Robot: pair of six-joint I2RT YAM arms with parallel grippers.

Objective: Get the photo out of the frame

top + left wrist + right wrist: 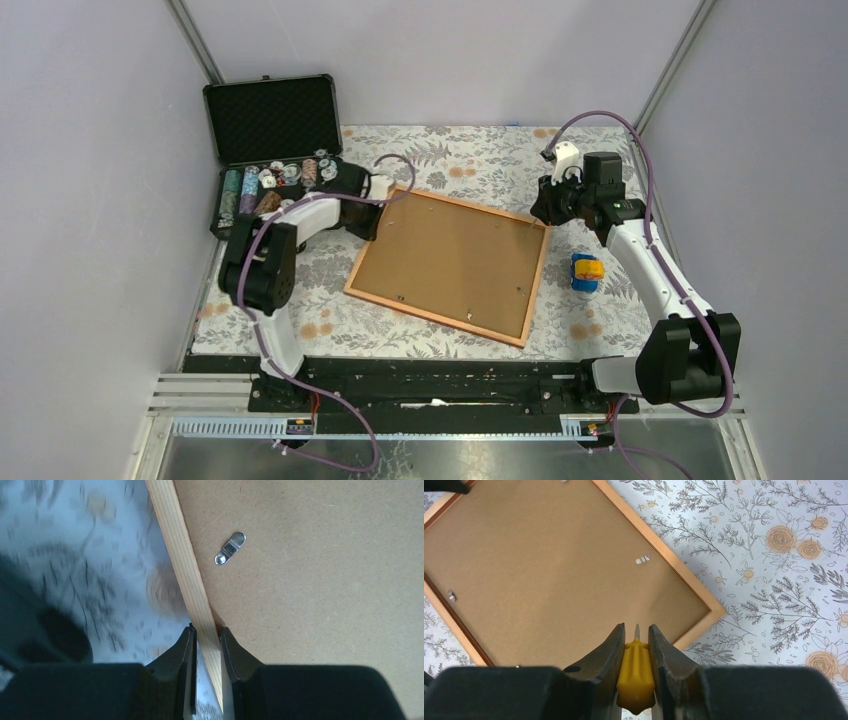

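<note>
Plainly face-down frame (450,262), brown back uppermost

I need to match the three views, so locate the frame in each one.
Top external: frame lies back-up at centre, between the arms.
Left wrist: frame edge runs diagonally down the middle into the left gripper; its brown back fills the right.
Right wrist: frame fills the upper left, one corner pointing right.
Shared landmark: the floral cloth beneath it.
</note>
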